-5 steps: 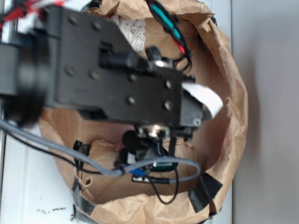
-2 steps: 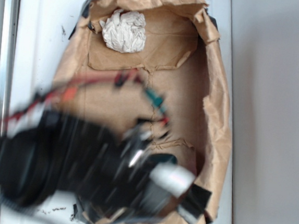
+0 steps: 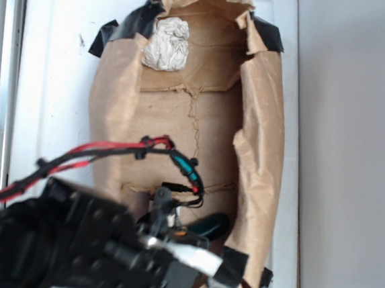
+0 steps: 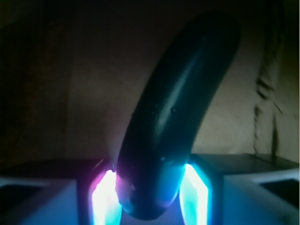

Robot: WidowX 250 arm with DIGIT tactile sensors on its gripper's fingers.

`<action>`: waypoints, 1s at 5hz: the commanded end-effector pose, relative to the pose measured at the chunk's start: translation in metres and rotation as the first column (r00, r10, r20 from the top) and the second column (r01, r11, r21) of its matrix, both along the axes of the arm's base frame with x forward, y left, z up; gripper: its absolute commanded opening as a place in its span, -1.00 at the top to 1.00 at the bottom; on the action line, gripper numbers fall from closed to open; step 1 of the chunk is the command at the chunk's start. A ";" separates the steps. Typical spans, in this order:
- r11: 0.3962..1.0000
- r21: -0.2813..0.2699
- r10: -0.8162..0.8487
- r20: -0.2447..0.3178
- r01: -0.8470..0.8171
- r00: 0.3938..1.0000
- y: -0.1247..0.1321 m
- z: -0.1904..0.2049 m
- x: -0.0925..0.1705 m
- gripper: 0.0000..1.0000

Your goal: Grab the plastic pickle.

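The plastic pickle (image 4: 178, 112) is dark green and glossy, and fills the middle of the wrist view. Its near end sits between my gripper's (image 4: 150, 197) two glowing pads (image 4: 105, 199), which press it on both sides. In the exterior view the pickle (image 3: 214, 222) shows as a dark teal oblong at the bottom of the brown paper bag (image 3: 258, 123). My gripper (image 3: 195, 230) reaches it from the lower left, with the fingers mostly hidden by the black arm and cables.
A crumpled white paper wad (image 3: 166, 44) lies at the bag's far end. Black tape (image 3: 234, 267) patches the bag's corners. The bag rests on a white table (image 3: 57, 71), with a metal rail (image 3: 3, 67) on the left. Red and black cables (image 3: 111, 149) cross the bag.
The arm swung from over the bag's upper half down to the lower left corner. The bag has shifted and narrowed, and the paper wad is uncovered.
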State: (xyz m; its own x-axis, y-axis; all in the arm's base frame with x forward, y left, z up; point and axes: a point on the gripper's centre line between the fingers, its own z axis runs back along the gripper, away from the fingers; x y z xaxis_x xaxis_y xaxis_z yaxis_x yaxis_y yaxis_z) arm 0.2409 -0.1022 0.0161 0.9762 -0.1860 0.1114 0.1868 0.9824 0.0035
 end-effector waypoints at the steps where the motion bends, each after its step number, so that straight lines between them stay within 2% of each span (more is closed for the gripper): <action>1: 0.996 -0.056 0.067 0.083 -0.062 0.994 0.034 0.049 0.005 1.00; 2: 0.984 -0.116 0.149 0.129 -0.134 0.980 0.060 0.090 0.003 1.00; 3: 0.970 -0.166 0.198 0.121 -0.177 0.973 0.090 0.129 0.015 1.00; 4: 0.947 -0.276 0.183 0.036 -0.167 0.982 0.122 0.158 0.029 1.00; 5: 0.964 -0.171 0.209 0.011 -0.204 0.978 0.138 0.183 0.030 0.50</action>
